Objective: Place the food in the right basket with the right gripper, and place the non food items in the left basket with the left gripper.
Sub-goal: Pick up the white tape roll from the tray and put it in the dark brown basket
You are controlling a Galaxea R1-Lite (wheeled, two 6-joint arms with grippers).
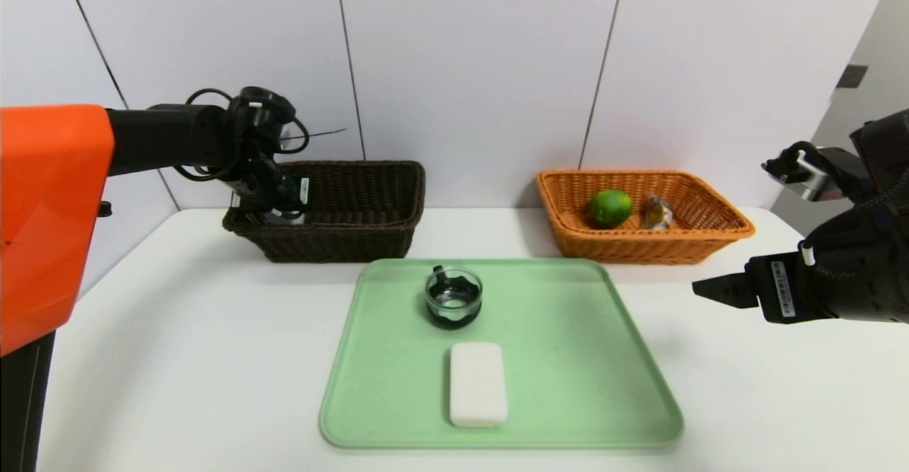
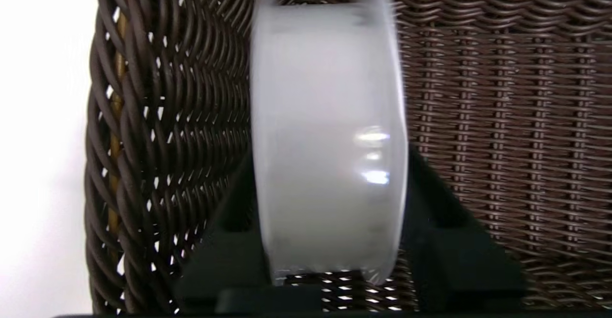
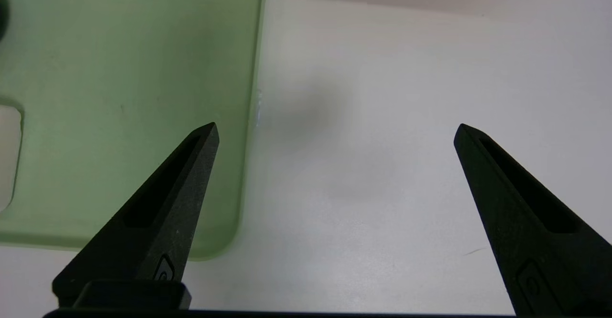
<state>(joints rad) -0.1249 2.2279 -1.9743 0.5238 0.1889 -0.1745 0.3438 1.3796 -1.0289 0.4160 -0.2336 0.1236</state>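
A: Looking at the two baskets, how much of the sorting does the robot have behind it?

B: The food part looks finished. The lime and the wrapped sweets both lie inside the orange basket, side by side.

A: And the non food items?

B: One is in hand. The left gripper reaches into the left end of the dark basket. In the left wrist view the white roll stands on its edge between the two black fingers, over the woven floor. Whether the jaws pinch it or have just let go, the pictures do not tell; the roll is a little blurred.

A: What remains on the green tray?

B: The glass cup with black inside, near the far side, and the white bar just in front of it. Both are for the left gripper, so about two pieces are left after the roll.

A: The right gripper?

B: It hangs idle over the white table, beside the right edge of the tray, jaws spread wide and holding nothing
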